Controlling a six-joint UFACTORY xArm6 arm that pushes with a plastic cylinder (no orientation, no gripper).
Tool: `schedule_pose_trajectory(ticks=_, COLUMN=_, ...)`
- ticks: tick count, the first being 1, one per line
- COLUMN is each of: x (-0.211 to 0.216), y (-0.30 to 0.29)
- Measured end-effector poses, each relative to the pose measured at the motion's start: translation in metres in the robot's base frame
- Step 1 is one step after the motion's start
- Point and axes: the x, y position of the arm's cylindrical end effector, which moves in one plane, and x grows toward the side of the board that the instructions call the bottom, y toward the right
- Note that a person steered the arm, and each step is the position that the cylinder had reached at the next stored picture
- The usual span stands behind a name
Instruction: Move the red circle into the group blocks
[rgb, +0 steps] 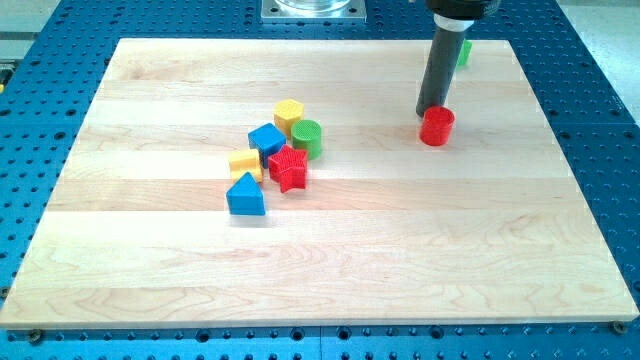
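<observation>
Just below and right of my tip (432, 111), touching it or all but touching, stood the red circle (437, 127), on the wooden board (400, 250) well right of the cluster. My tip was a bare rod with nothing to open or close; it grasped nothing and could only push, and it sat at the circle's upper left edge. I judged the step in hand to be the approach to the circle, with the push toward the group not yet made.

That contact side looked wrong for the job. The group lay far to my tip's left and slightly lower in the view, so a shove from here would likely send the circle right and down, away from it. The next move seemed to call for rounding the circle to its right side, then pushing leftward in a steady line.

The group held a yellow block (289, 114) at its top, a green cylinder (307, 137) nearest my tip, a blue block (266, 140), a red star (288, 167), a small yellow block (245, 163) and a blue triangle (246, 195) at the bottom. Nothing stood on the board between the circle and the cylinder. Behind the rod, at the view's top, a green block (465, 52) showed only partly, its shape unclear. The main risk was the round piece slipping off my tip sideways.
</observation>
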Motion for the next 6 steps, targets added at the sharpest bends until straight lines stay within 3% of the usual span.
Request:
schedule_pose_trajectory(ticks=1, x=-0.016, y=0.020)
schedule_pose_trajectory(ticks=2, x=0.038, y=0.024)
schedule_pose_trajectory(ticks=4, x=0.125, y=-0.072)
schedule_pose_trajectory(ticks=5, x=0.104, y=-0.095)
schedule_pose_trajectory(ticks=6, x=0.134, y=-0.139)
